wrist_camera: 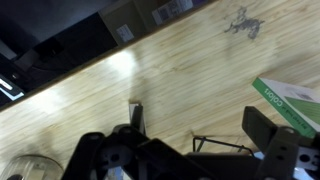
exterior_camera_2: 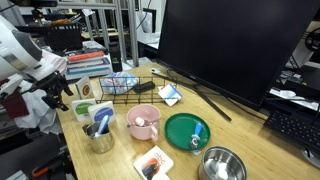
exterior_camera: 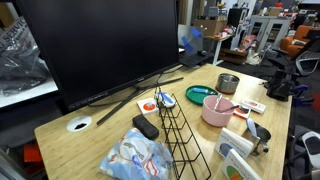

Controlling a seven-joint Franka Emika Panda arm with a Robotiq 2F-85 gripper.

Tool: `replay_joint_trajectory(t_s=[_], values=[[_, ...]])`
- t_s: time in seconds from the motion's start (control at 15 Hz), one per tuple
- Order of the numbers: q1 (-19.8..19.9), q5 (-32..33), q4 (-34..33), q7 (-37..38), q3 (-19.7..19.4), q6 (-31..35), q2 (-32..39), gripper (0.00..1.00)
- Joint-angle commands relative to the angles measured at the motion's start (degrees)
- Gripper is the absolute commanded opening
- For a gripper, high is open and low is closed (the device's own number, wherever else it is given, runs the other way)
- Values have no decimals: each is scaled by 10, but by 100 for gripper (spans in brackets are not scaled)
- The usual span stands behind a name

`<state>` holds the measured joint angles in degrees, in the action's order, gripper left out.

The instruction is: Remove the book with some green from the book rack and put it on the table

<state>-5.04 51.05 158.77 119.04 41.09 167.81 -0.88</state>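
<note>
From where I stood the arm hung at the bench's (exterior_camera_2: 250,140) edge, its pincer (exterior_camera_2: 52,92) well apart from the book rack (exterior_camera_2: 140,84). In the wrist view the pincer's black fingers (wrist_camera: 268,128) looked spread, with nothing between them. The book with some green (wrist_camera: 291,100) stood upright on the wood beside them, and another green-and-white one stood near the rack (exterior_camera_2: 88,90). I judged it was either approaching or already done. Next called for settling which.
</note>
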Motion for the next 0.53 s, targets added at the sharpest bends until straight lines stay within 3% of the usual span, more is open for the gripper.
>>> replay_joint_trajectory(t_s=[0.0, 0.07, 0.47], values=[[-17, -77, 13, -44, 2, 18, -39, 100], [-10, -41, 0, -20, 1, 4, -9, 100], [-18, -62, 4, -29, 1, 6, -28, 100]])
